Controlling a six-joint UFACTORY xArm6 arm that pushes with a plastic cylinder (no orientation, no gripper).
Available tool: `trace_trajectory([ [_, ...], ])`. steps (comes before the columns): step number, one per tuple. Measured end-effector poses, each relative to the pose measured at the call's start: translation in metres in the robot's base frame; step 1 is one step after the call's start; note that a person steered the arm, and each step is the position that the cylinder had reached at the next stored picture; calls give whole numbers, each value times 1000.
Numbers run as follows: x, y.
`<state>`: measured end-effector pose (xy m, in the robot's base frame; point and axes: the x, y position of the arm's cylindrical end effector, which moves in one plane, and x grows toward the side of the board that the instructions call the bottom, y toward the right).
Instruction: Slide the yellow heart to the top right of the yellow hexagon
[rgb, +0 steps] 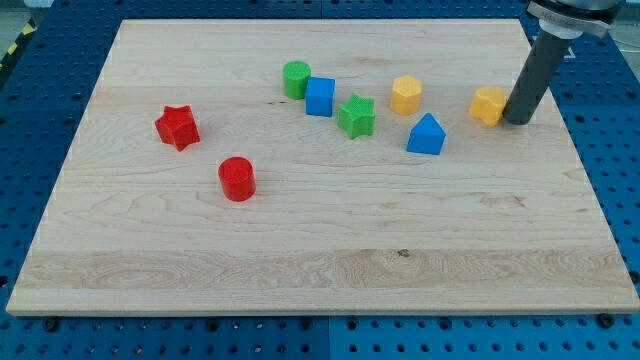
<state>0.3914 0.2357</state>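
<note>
The yellow heart (489, 104) lies near the board's right edge, in the upper part of the view. My tip (518, 122) stands right against its right side, touching or nearly so. The yellow hexagon (406, 95) lies to the heart's left, about a block's width further away and slightly higher in the view. The heart is to the right of the hexagon and a little below it.
A blue triangular block (427, 135) lies below and between the two yellow blocks. A green star (356, 116), a blue cube (320, 96) and a green cylinder (296, 79) lie further left. A red star (178, 127) and a red cylinder (237, 179) lie at the left.
</note>
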Motion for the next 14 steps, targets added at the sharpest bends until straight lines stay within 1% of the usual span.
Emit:
trace_trajectory([
  [1, -9, -15],
  [2, -28, -49],
  [3, -37, -69],
  [4, -43, -73],
  [5, -44, -83],
  [7, -41, -74],
  [9, -27, -111],
  [10, -27, -123],
  [11, -32, -103],
  [12, -52, -43],
  [13, -84, -29],
  [14, -97, -49],
])
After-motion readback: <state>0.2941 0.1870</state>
